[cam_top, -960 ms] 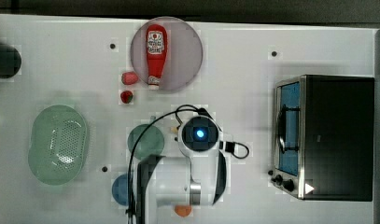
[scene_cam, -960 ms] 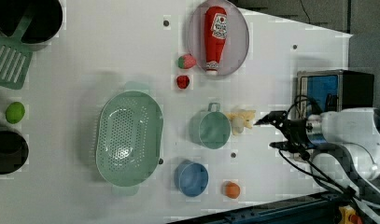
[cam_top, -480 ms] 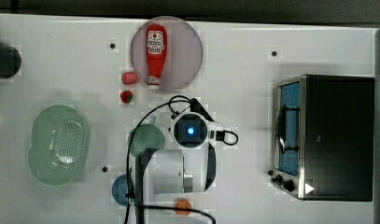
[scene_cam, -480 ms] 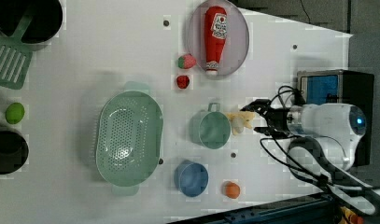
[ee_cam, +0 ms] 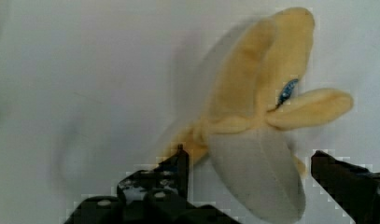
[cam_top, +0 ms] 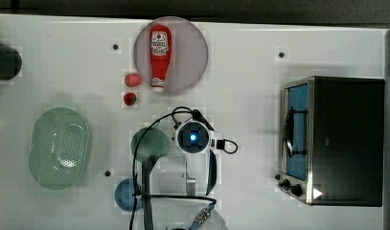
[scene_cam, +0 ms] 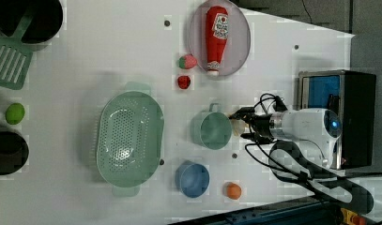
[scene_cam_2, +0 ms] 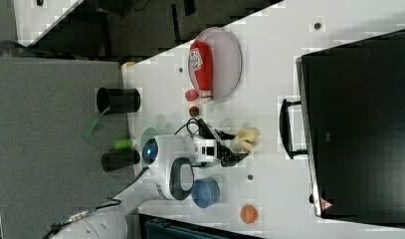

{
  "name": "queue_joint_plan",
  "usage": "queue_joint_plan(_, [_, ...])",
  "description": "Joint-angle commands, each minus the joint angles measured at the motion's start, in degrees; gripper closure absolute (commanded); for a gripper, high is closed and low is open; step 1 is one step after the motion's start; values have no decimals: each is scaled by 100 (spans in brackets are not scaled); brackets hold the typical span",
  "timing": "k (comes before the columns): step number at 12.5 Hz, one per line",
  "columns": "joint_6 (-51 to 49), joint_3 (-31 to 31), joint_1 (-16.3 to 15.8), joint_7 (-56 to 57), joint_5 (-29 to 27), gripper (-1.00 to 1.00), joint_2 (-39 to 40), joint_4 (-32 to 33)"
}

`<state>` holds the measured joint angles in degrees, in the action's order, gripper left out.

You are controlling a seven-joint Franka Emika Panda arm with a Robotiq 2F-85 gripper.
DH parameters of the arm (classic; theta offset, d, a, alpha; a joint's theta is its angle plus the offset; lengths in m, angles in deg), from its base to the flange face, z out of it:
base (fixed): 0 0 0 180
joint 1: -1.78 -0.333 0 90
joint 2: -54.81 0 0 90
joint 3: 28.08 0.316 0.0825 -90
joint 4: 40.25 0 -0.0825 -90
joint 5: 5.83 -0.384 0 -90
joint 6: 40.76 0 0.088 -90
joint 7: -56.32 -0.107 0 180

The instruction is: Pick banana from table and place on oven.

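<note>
From above, the arm's head hangs over the middle of the table (cam_top: 240, 72), hiding what lies under it; the oven (cam_top: 348, 141) stands well apart at the top view's right, door shut, its flat black top bare.

In the left view the gripper (scene_cam: 244, 123) points at the banana (scene_cam: 236, 125), which lies on the table just beside the green cup (scene_cam: 211, 130), between cup and oven.

The right view gives the clearest look: the banana (scene_cam_2: 248, 136) lies flat, and the gripper (scene_cam_2: 233, 145) reaches it with its jaws spread wide, one finger to each side.

From the wrist, the banana (ee_cam: 260, 140) fills the space between the dark fingertips (ee_cam: 178, 161), which stand wide apart and hold nothing yet. It looks like a soft, light toy, with floppy peel strips splayed out. I'd take it across the thick pale body, not by a strip, which would likely bend and slip.
</note>
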<state>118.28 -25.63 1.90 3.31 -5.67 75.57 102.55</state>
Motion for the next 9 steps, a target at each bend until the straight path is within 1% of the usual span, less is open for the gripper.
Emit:
queue_joint_plan(1, [228, -101, 30, -142, 8, -18, -115, -24])
queue_joint_plan(3, [223, -93, 30, -142, 8, 27, -105, -13])
queue_joint_plan(4, [231, -81, 30, -142, 8, 45, -111, -37])
queue_joint_plan(7, [226, -51, 30, -148, 7, 45, -317, -186])
queue_joint_plan(9, [-32, -68, 48, -163, 5, 45, -842, -429])
